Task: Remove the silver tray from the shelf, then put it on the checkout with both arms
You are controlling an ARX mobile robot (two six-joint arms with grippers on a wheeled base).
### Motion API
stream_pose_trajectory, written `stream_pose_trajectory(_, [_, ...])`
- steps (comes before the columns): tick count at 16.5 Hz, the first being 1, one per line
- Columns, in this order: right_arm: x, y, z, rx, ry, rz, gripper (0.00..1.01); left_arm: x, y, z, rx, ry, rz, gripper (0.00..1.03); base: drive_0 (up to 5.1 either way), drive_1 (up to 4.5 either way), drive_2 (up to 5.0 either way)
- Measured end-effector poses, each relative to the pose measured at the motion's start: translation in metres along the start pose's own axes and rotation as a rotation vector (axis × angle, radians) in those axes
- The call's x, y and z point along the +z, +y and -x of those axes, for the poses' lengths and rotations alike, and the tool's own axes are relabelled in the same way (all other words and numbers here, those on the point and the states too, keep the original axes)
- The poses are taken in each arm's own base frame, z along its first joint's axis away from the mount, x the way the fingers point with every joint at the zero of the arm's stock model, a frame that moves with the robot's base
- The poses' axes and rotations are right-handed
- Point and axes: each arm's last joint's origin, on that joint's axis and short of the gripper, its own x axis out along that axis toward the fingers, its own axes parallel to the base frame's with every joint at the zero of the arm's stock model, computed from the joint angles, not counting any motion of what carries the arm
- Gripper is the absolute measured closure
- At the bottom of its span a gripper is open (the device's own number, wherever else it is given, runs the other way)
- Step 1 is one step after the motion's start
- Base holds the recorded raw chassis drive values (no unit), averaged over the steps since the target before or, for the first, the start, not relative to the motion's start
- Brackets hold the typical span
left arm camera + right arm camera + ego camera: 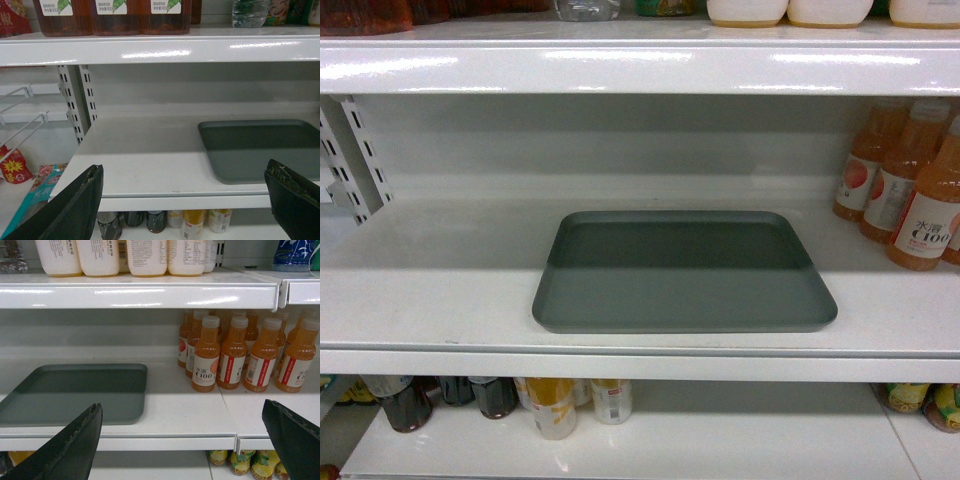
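Both pincers are gaping wide, gripping nothing: silver tray (684, 272) is lying beyond the left gripper (185, 200), orange C100 bottles (206, 356) standing beyond the right gripper (182, 440).

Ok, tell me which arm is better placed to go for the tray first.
Neither clearly. The silver tray lies flat on the shelf. The left gripper faces its left edge, the right gripper its right edge, jaws open and short of it. Each takes its own side.

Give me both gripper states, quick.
Left gripper: open, holding nothing, short of the silver tray.
Right gripper: open, holding nothing.
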Motion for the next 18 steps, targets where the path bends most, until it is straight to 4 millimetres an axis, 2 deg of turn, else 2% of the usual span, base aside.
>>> stream_pose_trajectory(18, [0.0000,0.0000,0.0000,0.000,0.000,0.000,0.03,0.0000,0.0000,0.0000,0.000,0.000,0.000,0.05,0.0,0.00,0.0])
